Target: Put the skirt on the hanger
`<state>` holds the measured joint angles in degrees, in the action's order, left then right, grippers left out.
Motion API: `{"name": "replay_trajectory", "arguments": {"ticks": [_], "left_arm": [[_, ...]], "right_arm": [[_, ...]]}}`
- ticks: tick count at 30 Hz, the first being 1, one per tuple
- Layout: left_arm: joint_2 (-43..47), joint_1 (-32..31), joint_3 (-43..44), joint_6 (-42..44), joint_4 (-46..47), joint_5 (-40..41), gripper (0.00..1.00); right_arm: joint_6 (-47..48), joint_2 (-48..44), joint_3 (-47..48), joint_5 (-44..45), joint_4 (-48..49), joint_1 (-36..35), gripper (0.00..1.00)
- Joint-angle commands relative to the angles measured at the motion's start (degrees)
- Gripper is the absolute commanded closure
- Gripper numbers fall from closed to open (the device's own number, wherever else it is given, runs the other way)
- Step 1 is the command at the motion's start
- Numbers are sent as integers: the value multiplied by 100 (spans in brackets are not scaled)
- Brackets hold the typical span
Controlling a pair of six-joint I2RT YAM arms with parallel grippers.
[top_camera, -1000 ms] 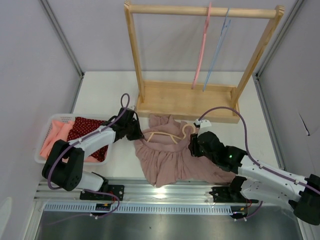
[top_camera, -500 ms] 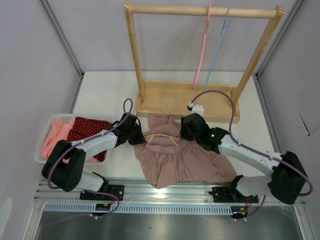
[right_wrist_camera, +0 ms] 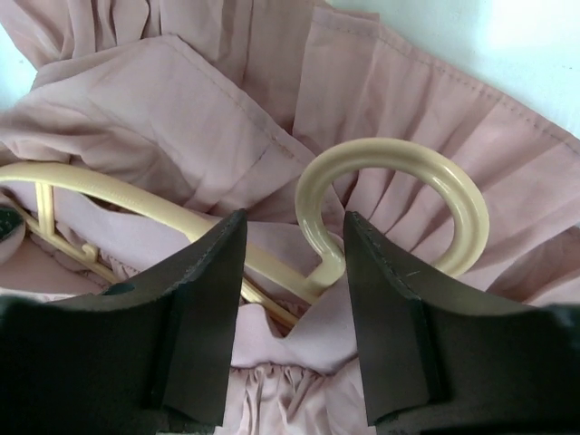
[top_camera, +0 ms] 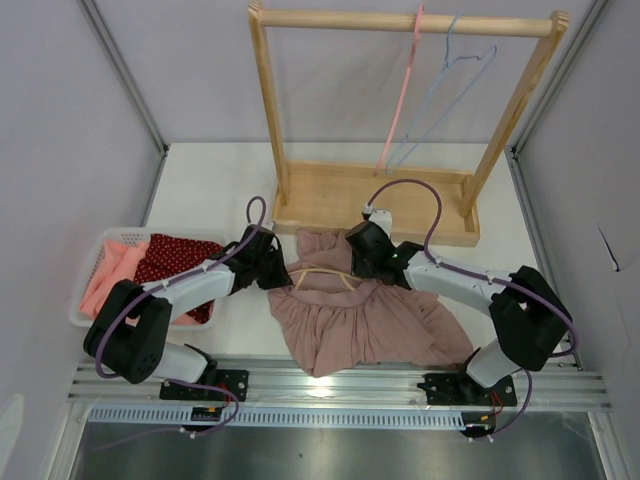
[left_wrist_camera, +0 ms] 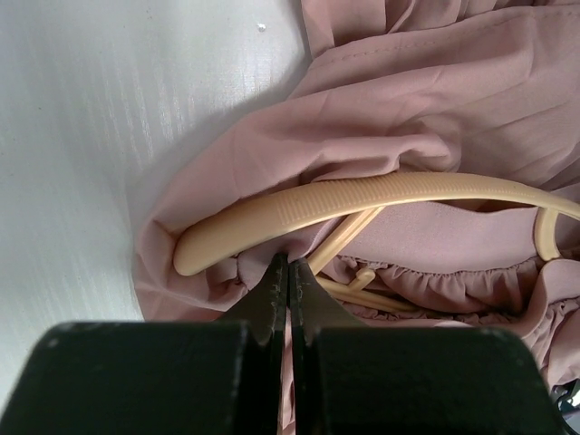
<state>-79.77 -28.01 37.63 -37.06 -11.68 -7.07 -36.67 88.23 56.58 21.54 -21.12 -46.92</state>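
Nearest my arm bases, the dusty-pink pleated skirt lies spread flat on the table, with the cream plastic hanger lying on its waistband. So I'm in the threading step, and the skirt isn't properly on the hanger yet.

My left gripper has its jaws pressed together, apparently pinching a fold of waistband just under the hanger's left end. My right gripper has its jaws apart, straddling the neck of the hook without gripping it.

Next I'd close the right jaws on that neck and lift while the left side holds the cloth taut.

Beyond stands the wooden rack.

A second ago my right arm sat over the skirt's right side; it has since reached in to the hook and parted its jaws. The left has moved slightly down and toward the skirt. On the rail, the thin blue hanger has swung round.
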Motion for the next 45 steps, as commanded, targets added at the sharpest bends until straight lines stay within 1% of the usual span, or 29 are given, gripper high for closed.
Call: {"name": "replay_trajectory", "arguments": {"ticks": [1, 2, 4, 5, 8, 9, 10, 11, 13, 14, 16, 17, 18, 21, 25, 28, 30, 33, 37, 40, 45], "left_arm": [[-30, -55, 148, 6, 113, -22, 100], [-21, -55, 157, 14, 96, -22, 100], [-4, -55, 166, 23, 78, -14, 100], [5, -55, 166, 23, 70, -14, 100], [31, -55, 184, 41, 52, -14, 100], [49, -55, 192, 41, 43, -5, 100], [75, -55, 192, 41, 35, 4, 100], [84, -55, 192, 41, 0, -5, 100], [102, -55, 192, 58, -18, 13, 100], [136, -55, 184, 67, -27, 21, 100], [163, -55, 140, 50, -27, 30, 100], [181, -55, 131, 50, -27, 30, 100], [189, -55, 113, 50, -10, 30, 100], [198, -55, 52, 32, 26, 4, 100], [102, -47, 95, -21, 78, 48, 100], [-56, -38, 236, -73, 122, -22, 100], [-161, -47, 271, -108, 140, -75, 100], [-171, -47, 219, -161, 228, -136, 100], [-180, -47, 149, -205, 280, -198, 100], [-92, -47, 61, -267, 316, -181, 100], [58, -64, -106, -311, 386, -198, 100]], "right_arm": [[-78, 204, 143, 166, 293, -28, 54], [-78, 221, 126, 184, 302, -28, 57], [-86, 213, 12, 210, 363, -19, 60], [-78, 169, -50, 210, 407, -11, 64], [-69, 2, -261, 237, 556, -2, 82], [-51, -68, -313, 254, 592, -2, 92], [-8, -251, -427, 289, 705, -10, 98], [1, -375, -498, 333, 750, -19, 100], [36, -673, -647, 482, 873, -28, 100], [71, -1049, -796, 535, 908, -37, 100], [124, -1455, -946, 658, 978, -89, 100], [238, -1910, -1138, 780, 1040, -133, 100], [274, -2132, -1253, 886, 1092, -221, 100], [448, -2764, -1552, 870, 1233, -221, 100], [853, -3293, -1816, 641, 1532, -475, 100], [1012, -3715, -1957, 851, 1559, -730, 100], [1003, -3996, -2019, 975, 1567, -758, 100], [1109, -4146, -2089, 896, 1716, -766, 100], [1197, -4094, -2124, 528, 1945, -766, 100], [1380, -4112, -2326, 46, 2489, -767, 100], [1627, -3875, -2256, -536, 2903, -460, 100]]}}
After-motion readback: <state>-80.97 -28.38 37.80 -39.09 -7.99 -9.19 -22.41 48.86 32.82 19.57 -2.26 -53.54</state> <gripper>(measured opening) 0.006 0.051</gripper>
